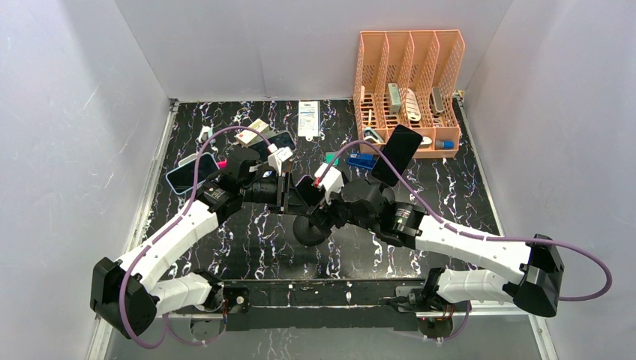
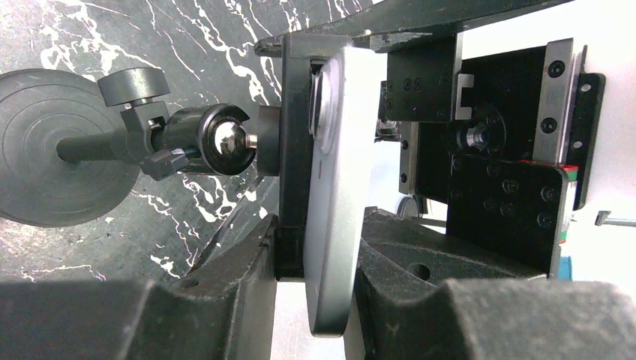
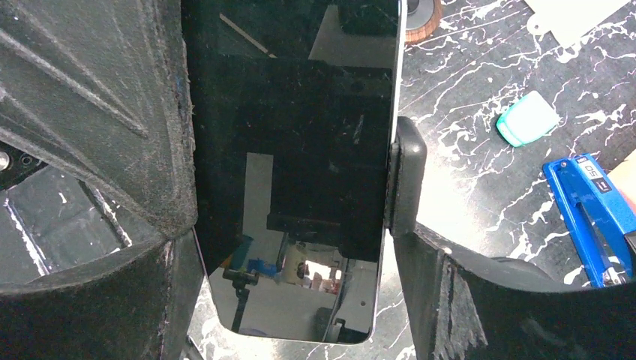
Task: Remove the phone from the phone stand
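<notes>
The phone (image 2: 334, 187) sits in the cradle of the phone stand (image 2: 225, 139), its grey back flat against the black cradle plate, and a side arm (image 3: 405, 180) of the cradle hugs one long edge of its dark screen. The stand's round base (image 1: 310, 231) rests on the black marbled table (image 1: 225, 247) about midway across it, and the cradle rises just to the left and far side of that base. The left gripper (image 2: 319, 232) is clamped across cradle and phone together, one finger on the plate's back and the other on the phone's face. The right gripper (image 3: 292, 225) reaches in from the right with its fingers spread wide, one at each long edge of the phone. Whether they press on it, I cannot tell from this close view. On the far right stands an orange file rack (image 1: 409, 67), with another dark phone (image 1: 397, 154) propped just in front of it. A blue tool (image 3: 592, 217) and a small teal piece (image 3: 529, 118) lie nearby, and a light-cased handset (image 1: 191, 172) lies at the far left.
</notes>
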`<state>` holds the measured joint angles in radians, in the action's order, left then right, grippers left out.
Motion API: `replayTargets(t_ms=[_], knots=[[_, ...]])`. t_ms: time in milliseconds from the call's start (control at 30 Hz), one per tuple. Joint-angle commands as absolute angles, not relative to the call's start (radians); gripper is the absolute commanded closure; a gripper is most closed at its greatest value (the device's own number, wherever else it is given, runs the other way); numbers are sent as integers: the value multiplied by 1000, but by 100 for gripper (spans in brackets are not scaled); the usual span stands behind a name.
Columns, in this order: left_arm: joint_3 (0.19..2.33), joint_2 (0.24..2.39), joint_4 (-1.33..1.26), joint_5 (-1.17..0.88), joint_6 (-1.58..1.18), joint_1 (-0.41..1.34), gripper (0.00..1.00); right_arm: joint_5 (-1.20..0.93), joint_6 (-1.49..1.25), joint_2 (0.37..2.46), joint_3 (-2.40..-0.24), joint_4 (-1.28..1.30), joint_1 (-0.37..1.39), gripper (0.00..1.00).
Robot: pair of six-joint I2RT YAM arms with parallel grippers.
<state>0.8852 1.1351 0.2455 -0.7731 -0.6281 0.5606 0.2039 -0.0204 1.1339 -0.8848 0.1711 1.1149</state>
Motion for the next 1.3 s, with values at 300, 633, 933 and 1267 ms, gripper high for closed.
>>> replayTargets(t_ms=[300, 633, 933, 1267], knots=[[911, 1121, 309, -777, -641, 561, 100, 217, -2, 1138, -861, 96, 1123, 19], [921, 1089, 307, -756, -641, 561, 60, 194, -2, 1111, -852, 101, 1123, 51], [849, 910, 167, -622, -692, 561, 38, 202, -67, 1090, -872, 127, 1123, 52], [502, 624, -226, -415, -839, 564, 36, 224, -227, 1130, -951, 174, 1123, 52]])
